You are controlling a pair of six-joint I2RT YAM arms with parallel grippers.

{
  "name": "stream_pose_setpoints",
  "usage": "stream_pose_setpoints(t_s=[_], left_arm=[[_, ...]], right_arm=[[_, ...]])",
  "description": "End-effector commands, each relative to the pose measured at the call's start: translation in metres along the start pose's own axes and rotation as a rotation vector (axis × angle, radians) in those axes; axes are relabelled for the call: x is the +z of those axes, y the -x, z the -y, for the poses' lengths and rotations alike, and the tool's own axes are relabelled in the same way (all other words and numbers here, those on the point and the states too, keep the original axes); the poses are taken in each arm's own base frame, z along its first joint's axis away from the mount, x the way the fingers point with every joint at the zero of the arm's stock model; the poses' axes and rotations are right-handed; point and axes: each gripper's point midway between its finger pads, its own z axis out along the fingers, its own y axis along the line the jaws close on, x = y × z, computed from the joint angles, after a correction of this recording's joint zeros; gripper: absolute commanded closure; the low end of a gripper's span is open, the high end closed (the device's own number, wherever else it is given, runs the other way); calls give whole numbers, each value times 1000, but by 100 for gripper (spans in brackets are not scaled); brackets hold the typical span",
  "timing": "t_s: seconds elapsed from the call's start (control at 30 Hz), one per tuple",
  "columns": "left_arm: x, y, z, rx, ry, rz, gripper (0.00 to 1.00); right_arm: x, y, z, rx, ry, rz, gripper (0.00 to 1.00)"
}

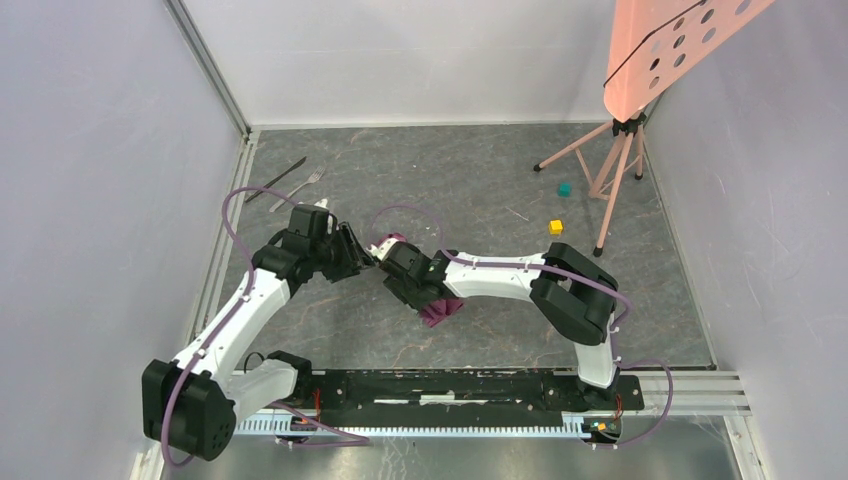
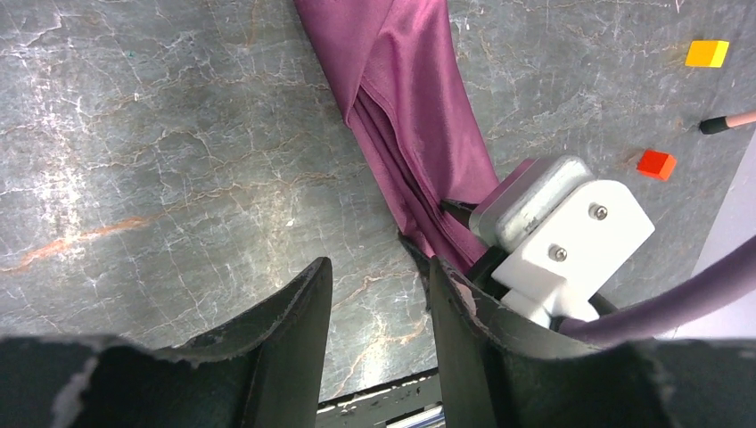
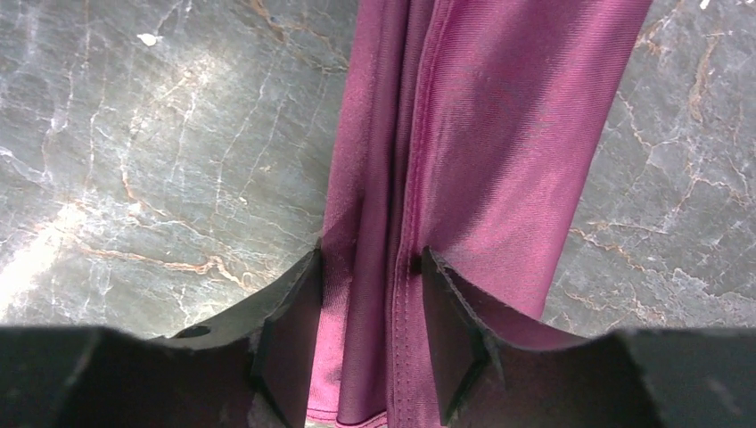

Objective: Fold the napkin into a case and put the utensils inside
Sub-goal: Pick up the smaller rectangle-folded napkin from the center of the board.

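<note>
The plum-purple napkin [image 3: 481, 134] is bunched into a long narrow strip of folds. My right gripper [image 3: 370, 267] is closing on the napkin near one end, with a stitched hem between its fingers. In the top view the right gripper [image 1: 388, 250] is at the table's middle, and the napkin [image 1: 441, 311] shows under its wrist. My left gripper [image 2: 379, 285] is open and empty, right beside the right gripper's white body [image 2: 571, 232] and the napkin [image 2: 401, 89]. In the top view the left gripper [image 1: 358, 255] faces the right one. The silver fork [image 1: 301, 187] and dark knife [image 1: 277, 180] lie far left.
A yellow cube [image 1: 555, 227] and a teal cube [image 1: 564, 188] lie at the back right near a pink tripod [image 1: 610, 170]. The left wrist view shows a yellow cube [image 2: 707, 53] and an orange-red cube [image 2: 656, 164]. Walls close the left and back sides.
</note>
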Motion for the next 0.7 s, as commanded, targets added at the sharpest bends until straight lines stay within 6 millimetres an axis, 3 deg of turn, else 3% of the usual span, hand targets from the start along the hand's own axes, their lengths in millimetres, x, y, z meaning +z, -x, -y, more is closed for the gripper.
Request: stream_pose_setpoints(t_s=[0.0,0.17,0.33,0.47,0.67], left_arm=[[-8,3,2,24,-12,30,48],[-11,3,0,26,-4,35,48],[-19,4,-3,27,11,58,48],[-32,8,-4,32,23,92,48],[-59,15,-4,37,41,159,47]], right_arm=[[8,0,1,26,-33,3,54],[5,5,2,17,-53,20,73],[-12,30,-8,38,1,92,100],[-34,58,-32,101,143,179,100],[-82,84,-88,291,573,314,100]])
